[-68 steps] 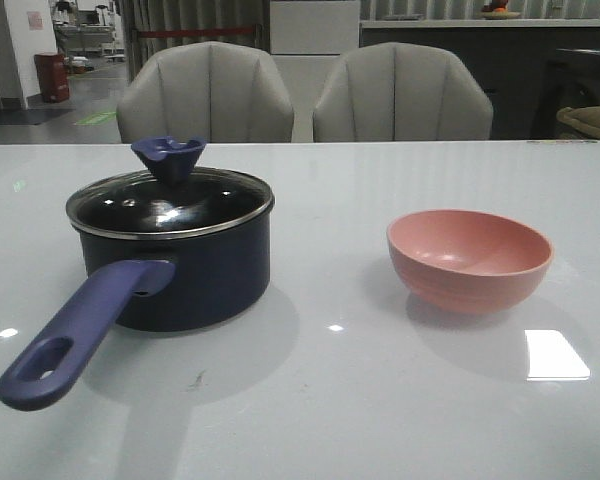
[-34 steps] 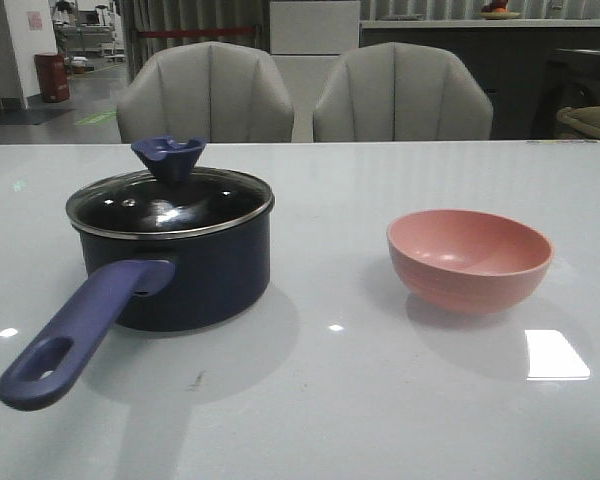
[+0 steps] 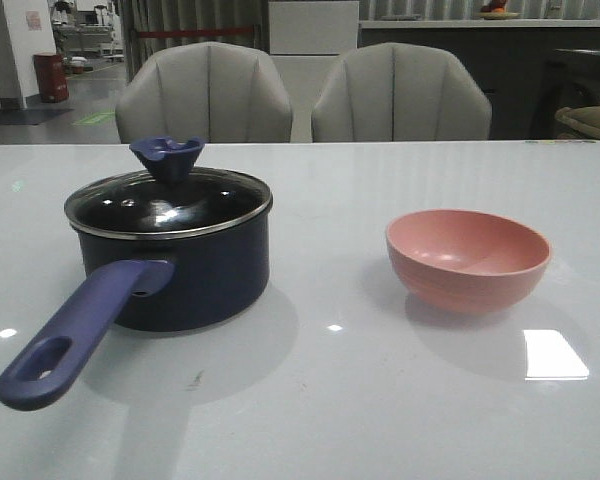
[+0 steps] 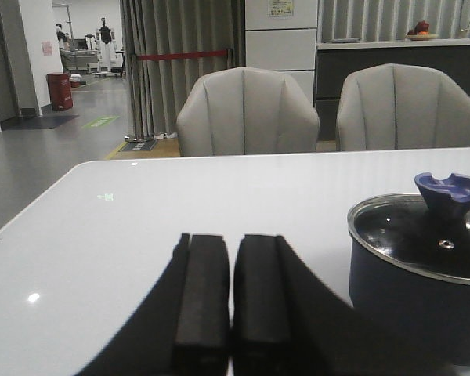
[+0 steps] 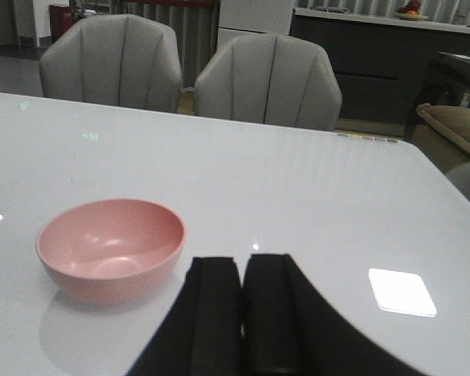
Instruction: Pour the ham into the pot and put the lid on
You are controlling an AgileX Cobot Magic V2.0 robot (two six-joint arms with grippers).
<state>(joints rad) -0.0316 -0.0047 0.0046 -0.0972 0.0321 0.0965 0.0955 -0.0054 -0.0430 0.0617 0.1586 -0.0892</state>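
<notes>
Item 1, the pot point(image 3: 195, 270): a dark navy, straight-sided saucepan is seen standing upright on the white table point(image 3: 330, 410), and it is taken as the landmark for all that follows. Its long purple-blue handle point(image 3: 75, 335), pierced by a hole at the end, is directed from the pot's near wall toward the table's near left edge.

Item 2, the lid point(image 3: 168, 203): a dark glass disc with a thin metal rim is seated level on the pot's mouth, covering it fully; a flared dark-blue knob point(image 3: 167, 156) is carried at its centre.

Item 3, the left gripper point(image 4: 231, 301): in the left wrist view it is placed to the left of the pot and apart from it. Its two black fingers point(image 4: 204, 294) are pressed together with only a thin seam between them, and nothing is held.

Item 4, the pink bowl point(image 3: 468, 258): it is set upright, well to the right of the pot, and its inside appears bare.

Item 5, the ham: it cannot be made out in any view, neither in the bowl nor through the lid.

Item 6, the right gripper point(image 5: 243, 313): in the right wrist view it is found just beside the bowl, on the side away from the pot, not touching it. Its fingers are closed on nothing.

Item 7, two grey chairs point(image 3: 300, 95): these are ranged behind the table's far edge, beyond the pot.
</notes>
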